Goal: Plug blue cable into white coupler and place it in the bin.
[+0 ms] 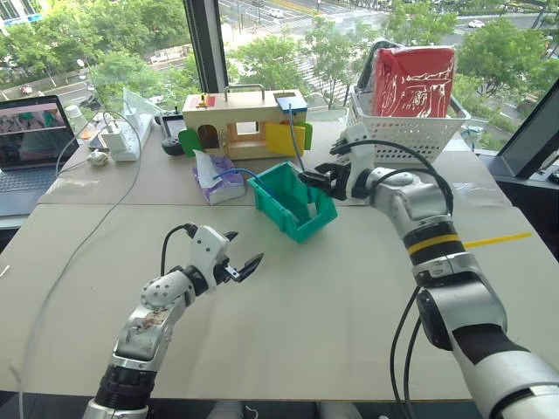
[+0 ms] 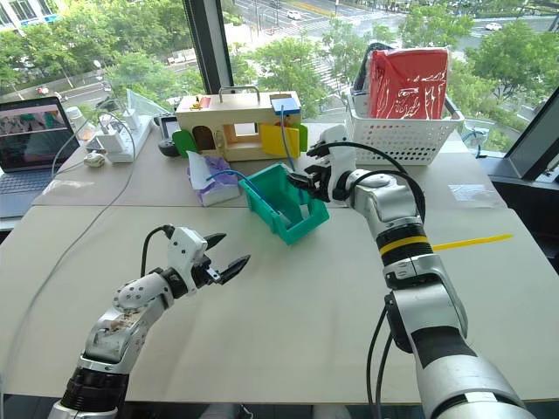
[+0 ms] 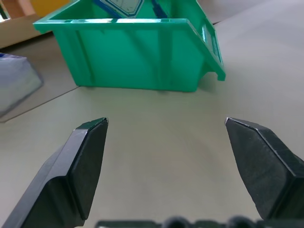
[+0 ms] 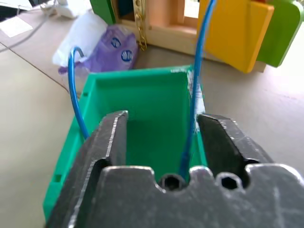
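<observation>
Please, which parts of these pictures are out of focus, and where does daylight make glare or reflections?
In the left wrist view, the left gripper's fingers are soft-edged, and the bin has a bright glossy streak along its rim. In the right wrist view, the right gripper is blurred, while the blue cable looks sharper. In the left eye view, daylight from the window lights the table evenly.

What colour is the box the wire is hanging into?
The bin is teal-green, with the blue cable hanging into it. The right wrist view shows it best.

table (image 1: 288, 340): beige | window (image 1: 297, 35): daylight, trees outside
</observation>
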Controlling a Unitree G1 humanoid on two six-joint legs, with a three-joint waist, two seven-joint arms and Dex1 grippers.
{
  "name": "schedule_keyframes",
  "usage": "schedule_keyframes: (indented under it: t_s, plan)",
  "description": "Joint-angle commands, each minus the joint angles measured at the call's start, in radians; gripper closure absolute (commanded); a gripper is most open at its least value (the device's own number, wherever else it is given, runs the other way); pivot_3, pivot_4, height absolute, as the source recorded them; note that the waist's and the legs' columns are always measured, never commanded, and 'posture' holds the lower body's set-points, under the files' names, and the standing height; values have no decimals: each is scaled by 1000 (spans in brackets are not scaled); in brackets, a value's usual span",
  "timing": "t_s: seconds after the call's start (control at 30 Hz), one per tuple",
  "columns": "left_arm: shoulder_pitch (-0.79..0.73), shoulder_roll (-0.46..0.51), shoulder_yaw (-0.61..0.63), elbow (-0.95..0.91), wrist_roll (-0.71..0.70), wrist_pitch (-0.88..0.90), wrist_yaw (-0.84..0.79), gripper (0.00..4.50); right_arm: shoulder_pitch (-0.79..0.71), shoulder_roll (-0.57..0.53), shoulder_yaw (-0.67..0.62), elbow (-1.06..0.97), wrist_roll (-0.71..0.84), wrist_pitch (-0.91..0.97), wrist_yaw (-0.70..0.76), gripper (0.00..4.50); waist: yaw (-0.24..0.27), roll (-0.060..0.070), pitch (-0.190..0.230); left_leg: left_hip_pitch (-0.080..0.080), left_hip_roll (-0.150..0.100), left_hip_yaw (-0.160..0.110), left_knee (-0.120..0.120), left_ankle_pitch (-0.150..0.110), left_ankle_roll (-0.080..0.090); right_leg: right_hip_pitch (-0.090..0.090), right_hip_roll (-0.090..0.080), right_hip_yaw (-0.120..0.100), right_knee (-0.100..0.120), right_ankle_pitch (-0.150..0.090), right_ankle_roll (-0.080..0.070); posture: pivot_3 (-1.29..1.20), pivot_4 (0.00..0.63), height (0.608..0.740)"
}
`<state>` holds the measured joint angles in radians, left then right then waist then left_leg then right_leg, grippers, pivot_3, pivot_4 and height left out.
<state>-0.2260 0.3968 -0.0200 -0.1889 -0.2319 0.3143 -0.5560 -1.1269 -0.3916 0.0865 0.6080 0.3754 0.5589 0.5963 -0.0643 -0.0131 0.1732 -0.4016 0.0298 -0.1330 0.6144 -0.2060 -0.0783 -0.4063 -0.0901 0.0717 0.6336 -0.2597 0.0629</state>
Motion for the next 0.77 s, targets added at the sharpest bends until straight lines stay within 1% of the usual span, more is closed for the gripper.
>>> schedule_keyframes:
  t_s: [0.03,0.07,0.13,0.2,0.27,0.3,0.43,0.5,0.57,0.63,0.7,0.77]
  plan:
    - [-14,-5,66,20,17,-82,49,277,-27,-55,-132,-94,64,57,16,215,3,0,0,0,0,0,0,0,0,0,0,0,0,0,0,0,150,740]
    - [-26,-3,88,42,21,-105,65,277,-20,-78,-176,-124,90,84,11,18,5,1,0,0,0,0,0,0,0,0,0,0,1,0,0,0,150,740]
    - [-47,5,124,89,36,-158,95,277,8,-123,-261,-187,137,127,1,18,6,1,1,0,0,0,0,0,0,0,0,0,1,0,0,0,150,740]
    - [-71,14,151,133,48,-189,115,277,73,-179,-340,-258,169,138,7,18,10,1,1,0,0,0,0,0,0,0,0,0,1,0,0,0,150,740]
    - [-88,20,162,156,42,-182,115,277,146,-218,-375,-324,174,129,20,18,20,0,0,0,0,0,0,0,0,1,0,-1,0,0,0,0,150,740]
    - [-92,21,164,163,40,-182,113,277,165,-224,-380,-344,177,129,19,18,20,1,0,0,0,0,1,0,0,2,-1,-2,-1,0,0,0,150,740]
    - [-112,42,175,208,34,-178,94,277,422,-312,-383,-497,95,-12,81,18,17,1,1,0,-1,1,1,0,0,2,-1,-1,0,0,1,0,150,740]
    - [-108,59,178,239,47,-185,86,277,587,-310,-395,-566,67,-96,106,18,17,1,1,0,-1,2,1,0,0,1,-2,0,1,0,1,0,150,740]
    - [-107,86,168,262,92,-221,94,277,716,-317,-366,-605,-1,-207,119,18,13,1,1,2,-1,1,1,0,0,2,-1,0,2,0,1,0,150,740]
    - [-114,81,183,248,61,-200,88,277,782,-301,-343,-630,-45,-268,99,18,7,1,1,2,-1,2,2,0,0,1,-2,0,5,0,1,0,150,740]
    - [-113,77,192,238,23,-180,64,277,803,-272,-342,-639,-52,-294,72,18,-3,1,1,3,-1,3,5,1,-1,1,-2,1,8,0,1,0,150,740]
    - [-102,85,183,245,26,-180,47,277,806,-249,-335,-625,-66,-329,58,18,-7,1,1,4,-1,3,6,1,-2,2,-2,2,10,0,1,0,150,740]
